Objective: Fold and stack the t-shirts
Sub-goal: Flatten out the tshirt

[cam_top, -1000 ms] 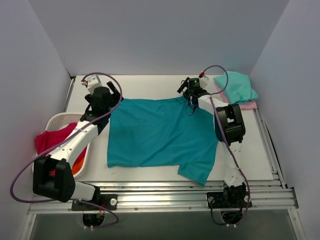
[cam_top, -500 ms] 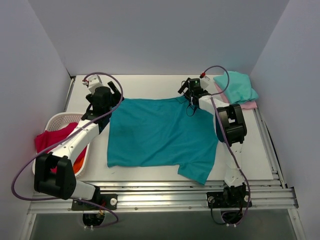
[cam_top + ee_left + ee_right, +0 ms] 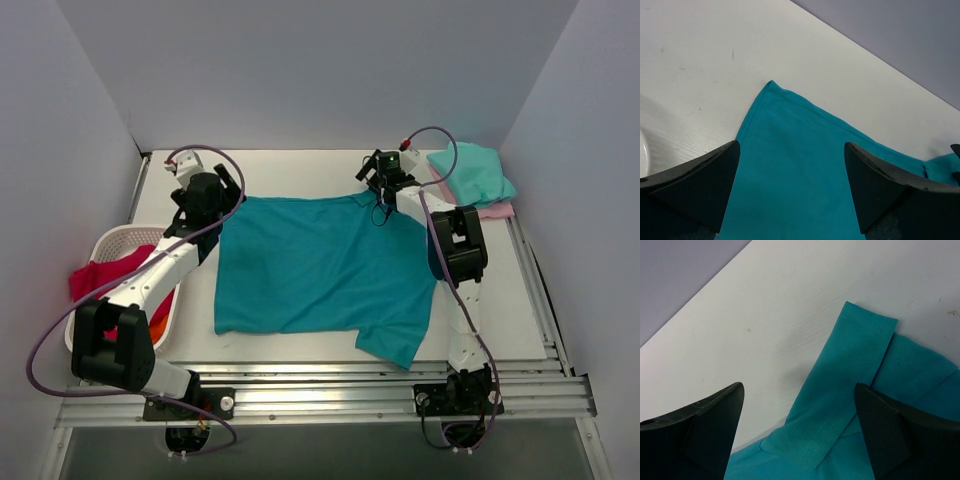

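The large teal-blue t-shirt (image 3: 320, 270) lies spread flat in the middle of the table, with one sleeve sticking out at the near right. My left gripper (image 3: 228, 190) is open and empty, hovering over the shirt's far left corner (image 3: 771, 86). My right gripper (image 3: 374, 186) is open and empty above a folded-over flap (image 3: 850, 390) at the shirt's far right edge. The mint-green shirt (image 3: 472, 172) lies folded at the far right on top of the pale pink one (image 3: 492, 210).
A white lattice basket (image 3: 115, 240) stands at the left table edge, holding red and orange cloth (image 3: 100, 275). Grey walls close in the table on three sides. A metal rail (image 3: 330, 385) runs along the near edge.
Both grippers have shifted only slightly near the shirt's far edge. The shirt lies as before.
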Motion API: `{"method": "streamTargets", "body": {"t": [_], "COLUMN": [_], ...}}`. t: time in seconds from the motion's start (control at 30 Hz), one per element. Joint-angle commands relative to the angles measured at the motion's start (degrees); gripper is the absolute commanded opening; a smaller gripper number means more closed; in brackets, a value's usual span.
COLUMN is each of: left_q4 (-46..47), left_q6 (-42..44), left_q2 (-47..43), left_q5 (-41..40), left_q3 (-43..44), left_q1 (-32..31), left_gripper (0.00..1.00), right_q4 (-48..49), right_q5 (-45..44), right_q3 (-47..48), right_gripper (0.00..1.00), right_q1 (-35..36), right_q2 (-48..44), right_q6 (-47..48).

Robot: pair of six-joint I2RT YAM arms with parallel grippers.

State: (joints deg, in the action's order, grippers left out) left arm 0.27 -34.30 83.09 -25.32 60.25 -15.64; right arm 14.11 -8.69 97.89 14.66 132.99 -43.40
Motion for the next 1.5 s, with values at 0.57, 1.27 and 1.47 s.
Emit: {"method": "streamTargets", "body": {"t": [0.57,1.27,1.47], "left_q4": [3.3,3.5,3.6], "left_q6": [-0.8,-0.9,-0.8], "left_q2": [0.8,2.4,3.7], "left_q5": [1.9,2.2,2.3], "left_q3": [1.9,2.3,2.8], "left_q1": [1.0,1.0,1.0], "left_gripper": [0.94,0.94,0.94], "right_q4": [1.0,1.7,1.7], "right_q5": [-0.7,-0.4,0.0], "right_q3": [-3.7,-1.2,2.8], "right_gripper": [0.87,0.85,0.75], "right_q1": [-0.8,-0.8,-1.0], "right_q2": [-4.3,-0.7,3.7], "right_q6": [0.2,0.2,0.2]}}
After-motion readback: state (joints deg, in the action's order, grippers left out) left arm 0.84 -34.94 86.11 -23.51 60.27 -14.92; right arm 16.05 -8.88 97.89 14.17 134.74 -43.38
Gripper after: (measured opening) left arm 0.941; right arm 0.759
